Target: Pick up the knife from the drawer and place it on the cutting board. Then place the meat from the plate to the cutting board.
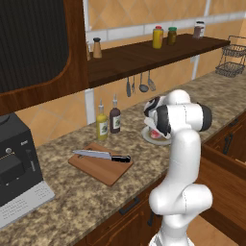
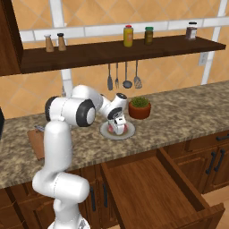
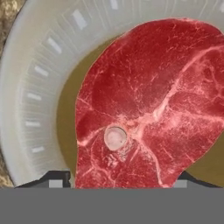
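Down on the plate (image 3: 30,100), the gripper (image 3: 116,181) straddles the meat (image 3: 153,109), one finger tip (image 3: 54,179) at seven o'clock of it, the other at five; whether the tips press it I cannot tell. On the counter (image 1: 72,192), the knife (image 1: 101,155) lies across the board (image 1: 103,170). The drawer (image 2: 152,188) stands open.

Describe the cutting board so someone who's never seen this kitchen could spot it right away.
Look along the speckled stone counter, between the black coffee machine and the two sauce bottles. The cutting board lies flat there, a light-brown wooden rectangle. It alone carries a black-handled knife on top.
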